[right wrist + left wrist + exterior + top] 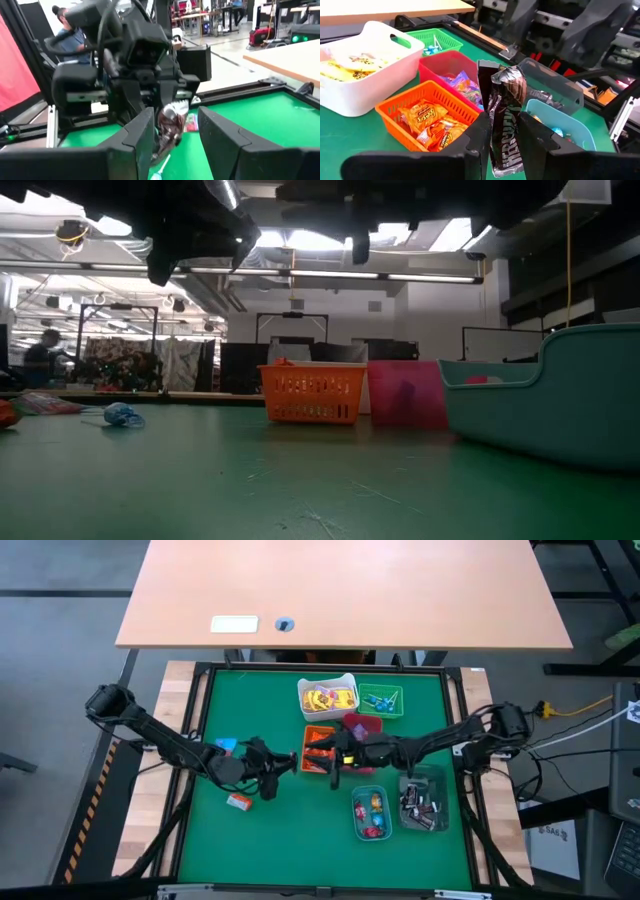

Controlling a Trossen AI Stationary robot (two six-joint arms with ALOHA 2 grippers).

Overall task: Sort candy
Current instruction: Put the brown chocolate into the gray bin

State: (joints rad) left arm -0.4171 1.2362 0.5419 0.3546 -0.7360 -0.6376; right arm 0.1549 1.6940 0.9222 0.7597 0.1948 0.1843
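One dark brown candy is pinched in the left gripper above the table's middle, the right gripper facing it with empty, parted fingers, so the next move, I think, is carrying it to the clear bin.

A robot lab or workshop: a green mat on a framed table; strip lights overhead; monitors and benches behind.
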